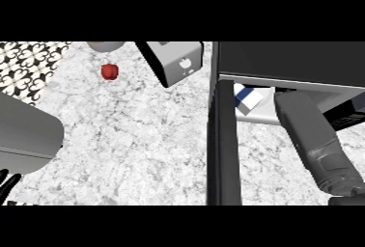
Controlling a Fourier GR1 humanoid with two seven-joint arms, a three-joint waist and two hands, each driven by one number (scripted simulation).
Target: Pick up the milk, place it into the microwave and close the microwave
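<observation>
Marbled white-grey table runs under me, with a small red round object (pixel 109 71) and a light grey box-shaped appliance (pixel 175 60) at its far side, near the patterned black-and-white floor tiles (pixel 28 62). At the right the black microwave (pixel 285 60) stands with its dark door (pixel 224 144) swung open, and the blue-and-white milk carton (pixel 247 98) sits inside it, just beside my grey right forearm (pixel 314 140). My right hand is hidden under the microwave's roof, so I cannot tell its state, while my left hand (pixel 8 185) rests at the lower left edge, its black fingers spread and holding nothing
</observation>
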